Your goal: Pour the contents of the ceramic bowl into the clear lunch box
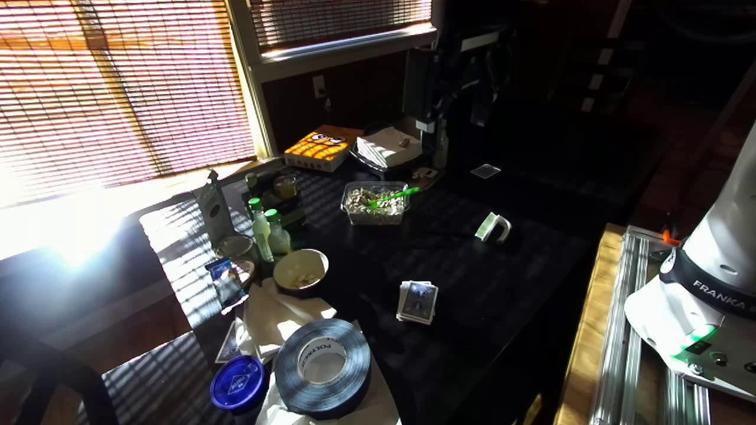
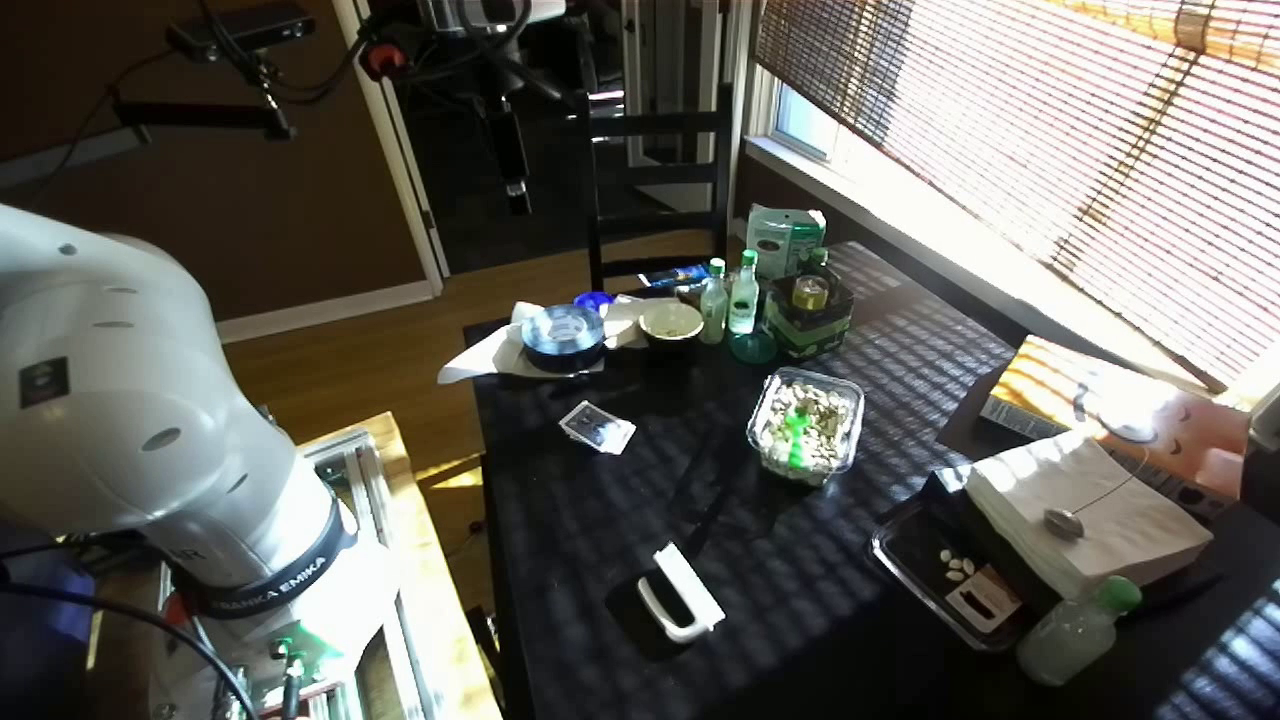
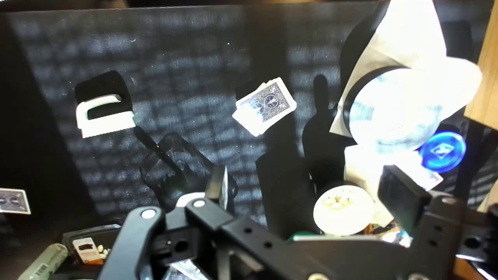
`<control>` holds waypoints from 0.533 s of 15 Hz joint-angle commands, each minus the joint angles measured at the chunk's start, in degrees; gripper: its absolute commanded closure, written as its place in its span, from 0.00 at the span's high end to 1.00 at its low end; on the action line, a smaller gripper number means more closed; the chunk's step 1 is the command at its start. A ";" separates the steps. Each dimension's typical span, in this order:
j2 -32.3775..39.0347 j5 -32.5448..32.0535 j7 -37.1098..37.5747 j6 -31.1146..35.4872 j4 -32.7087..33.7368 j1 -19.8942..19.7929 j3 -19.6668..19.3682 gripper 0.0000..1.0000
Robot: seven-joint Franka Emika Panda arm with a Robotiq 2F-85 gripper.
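The cream-white ceramic bowl stands upright on the table with a few pale nut-like pieces in it. It also shows in an exterior view and in the wrist view. The clear lunch box holds many similar pieces and a green utensil; it also shows in an exterior view. In the wrist view the lunch box is mostly hidden behind the gripper. My gripper is open and empty. It hangs high above the table, with the bowl appearing between its fingers but far below, not touched.
A tape roll on paper and a blue lid lie near the bowl. Green-capped bottles stand beside it. A card deck, a white-handled brush, a black tray with napkins and an orange box are also there.
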 commanded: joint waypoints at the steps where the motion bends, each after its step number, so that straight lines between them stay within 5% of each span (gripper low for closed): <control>1: 8.69 -1.17 11.04 9.27 2.35 -3.65 2.35 1.00; 5: 20.43 -3.58 11.58 15.72 7.25 -4.21 -0.04 1.00; 8: 29.04 -4.22 7.13 14.07 13.03 -3.23 -3.39 1.00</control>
